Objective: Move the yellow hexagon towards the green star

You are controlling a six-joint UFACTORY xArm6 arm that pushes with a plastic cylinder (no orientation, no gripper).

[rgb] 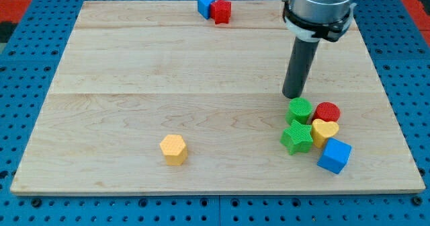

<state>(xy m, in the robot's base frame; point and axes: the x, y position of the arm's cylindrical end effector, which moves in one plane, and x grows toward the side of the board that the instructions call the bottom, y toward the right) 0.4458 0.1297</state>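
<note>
The yellow hexagon [173, 149] lies alone on the wooden board, low and left of centre. The green star [296, 138] sits at the view's lower right, in a tight cluster of blocks. My tip [292, 95] rests on the board just above that cluster, right above the green round block [299, 110]. The tip is far to the right of and above the yellow hexagon, not touching it.
The cluster also holds a red round block [328, 111], a yellow heart [325, 130] and a blue cube [334, 156]. A blue block [205, 5] and a red block [220, 11] touch each other at the board's top edge.
</note>
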